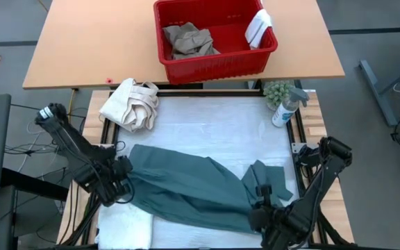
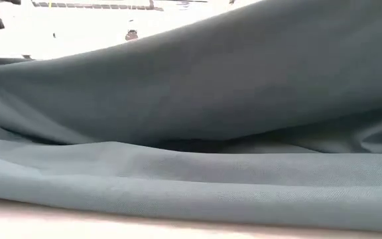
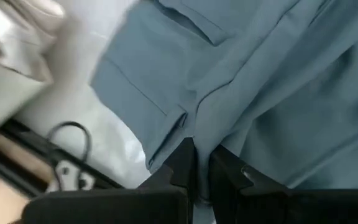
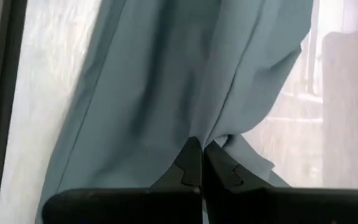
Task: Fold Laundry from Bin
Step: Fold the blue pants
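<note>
From above, a teal garment [image 1: 193,187] lies stretched across a white-covered work table [image 1: 214,132], with the left gripper [image 1: 125,182] clamped on its one end and the right gripper [image 1: 261,208] clamped on the other. Beyond the garment, on a tan wooden table [image 1: 89,42], stands a red bin [image 1: 214,66] holding tan trousers [image 1: 189,40], with a white cloth [image 1: 259,26] draped over its rim. A cream canvas bundle [image 1: 130,104] lies between the bin and the garment's left end; a spray bottle [image 1: 287,107] and a small green plant [image 1: 278,90] stand just below the bin's right corner. A white towel [image 1: 127,226] lies near the left gripper. No writing can be read on any item.

At table height, the garment [image 2: 197,119] fills nearly the whole picture in long folds; the room behind is a bright blur.

The left wrist camera shows the fingers [image 3: 182,165] pinched shut on a seam of the garment [image 3: 253,81], white covering beside it.

The right wrist camera shows the fingers [image 4: 191,162] closed on a gathered fold of the garment [image 4: 160,81].
</note>
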